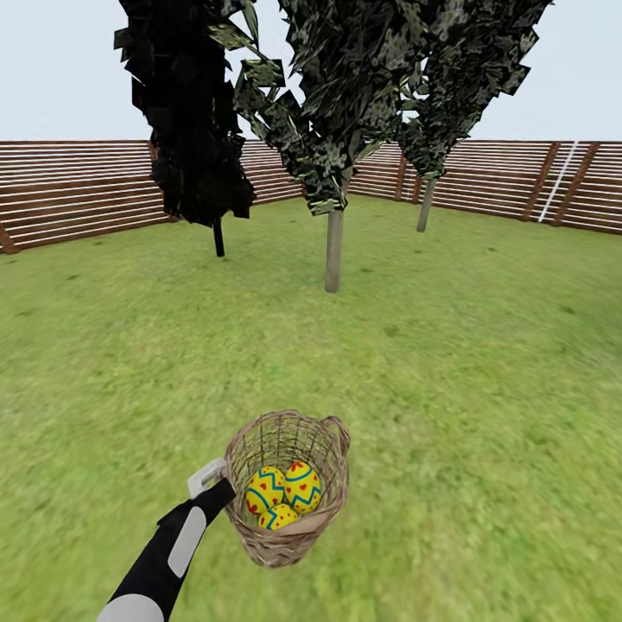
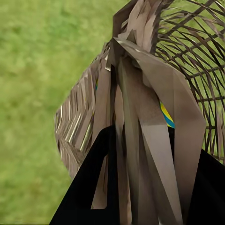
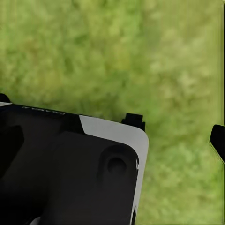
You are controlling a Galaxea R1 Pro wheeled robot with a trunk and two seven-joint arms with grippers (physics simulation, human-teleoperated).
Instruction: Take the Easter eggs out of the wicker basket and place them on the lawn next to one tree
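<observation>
- The three Easter eggs lie together in the bottom of the wicker basket, yellow with blue zigzag bands and red spots; none is out yet.
- The basket is tilted, its mouth turned towards the camera, at the near middle of the lawn. It looks carried rather than resting on the grass, though the head view does not settle that.
- The left gripper meets the basket at its left rim. In the left wrist view the dark fingers stand on either side of the braided rim and handle strands, closed onto them, so this hand has the basket in its grasp.
- The right gripper hangs over bare grass; two dark fingertips stand well apart with nothing between them, so it is spread wide and empty.
- Farther off, the nearest pale-trunked tree stands slightly right of centre. A dark thin-trunked tree is to its left, a second pale-trunked tree farther right, and the slatted wooden fence beyond them.
- Judged step: carrying the eggs, basket and all, towards a tree, with the unloading not begun.
- The next move likely calls for closing the gap to the pale trunk with the tilted basket kept steady, lest an egg roll out, then lifting each egg onto the grass beside that trunk.
</observation>
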